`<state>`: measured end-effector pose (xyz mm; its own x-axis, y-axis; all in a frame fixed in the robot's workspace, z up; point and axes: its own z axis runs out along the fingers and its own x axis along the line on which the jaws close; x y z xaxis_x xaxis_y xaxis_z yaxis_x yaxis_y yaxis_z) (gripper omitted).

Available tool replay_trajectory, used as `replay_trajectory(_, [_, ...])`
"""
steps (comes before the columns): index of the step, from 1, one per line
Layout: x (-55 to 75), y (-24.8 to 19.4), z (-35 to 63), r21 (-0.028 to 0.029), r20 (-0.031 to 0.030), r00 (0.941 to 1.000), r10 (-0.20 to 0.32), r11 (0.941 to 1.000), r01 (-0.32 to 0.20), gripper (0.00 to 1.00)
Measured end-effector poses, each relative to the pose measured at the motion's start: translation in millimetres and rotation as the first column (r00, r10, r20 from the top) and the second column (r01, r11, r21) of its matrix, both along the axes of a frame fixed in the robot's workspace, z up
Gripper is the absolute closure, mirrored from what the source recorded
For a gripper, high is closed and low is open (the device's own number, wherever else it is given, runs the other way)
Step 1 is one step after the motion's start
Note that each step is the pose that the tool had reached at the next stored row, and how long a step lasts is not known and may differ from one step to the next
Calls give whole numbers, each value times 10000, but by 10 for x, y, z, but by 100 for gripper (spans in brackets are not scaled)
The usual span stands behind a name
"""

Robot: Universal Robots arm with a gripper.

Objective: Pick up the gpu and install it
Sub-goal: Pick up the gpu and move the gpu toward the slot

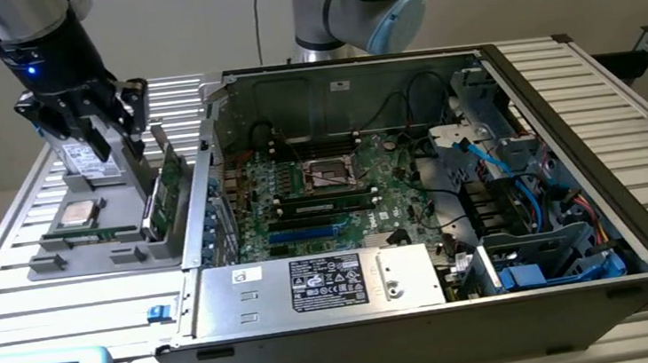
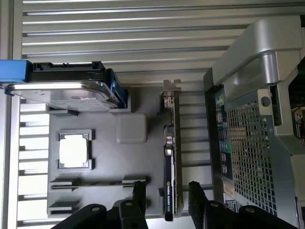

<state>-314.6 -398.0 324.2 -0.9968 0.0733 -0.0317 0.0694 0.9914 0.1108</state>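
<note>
Hanging with jaws spread wide, the gripper (image 1: pixel 98 136) (image 2: pixel 167 187) hovers above the gpu (image 1: pixel 170 183) (image 2: pixel 170 157). In the wrist view the card lines up in the gap between the two black fingers (image 2: pixel 139 193). The gpu stands on edge in a gray tray (image 1: pixel 70 259) (image 2: pixel 109 164), just beside the open computer case (image 1: pixel 612 207) (image 2: pixel 248 143). A processor (image 1: pixel 75 214) (image 2: pixel 74 150) and a hard drive (image 1: pixel 87 161) (image 2: pixel 71 93) share the tray.

wall (image 1: pixel 167 36): plain pale grey, behind the gripper (image 1: pixel 103 142) | table (image 1: pixel 635 129): silver slatted metal, beneath the gripper, stretching well beyond it | light: even, indoor, soft sheen along the table's slats
</note>
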Motion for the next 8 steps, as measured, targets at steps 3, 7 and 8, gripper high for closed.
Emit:
replay_trajectory(3, [3,0,-54,0,-1,10000,0,10000,0,51])
replay_trajectory(7, [30,0,-127,-2,-2,10000,1,10000,-1,51])
replay_trajectory(8, [50,1,-146,-1,-2,10000,0,10000,0,51])
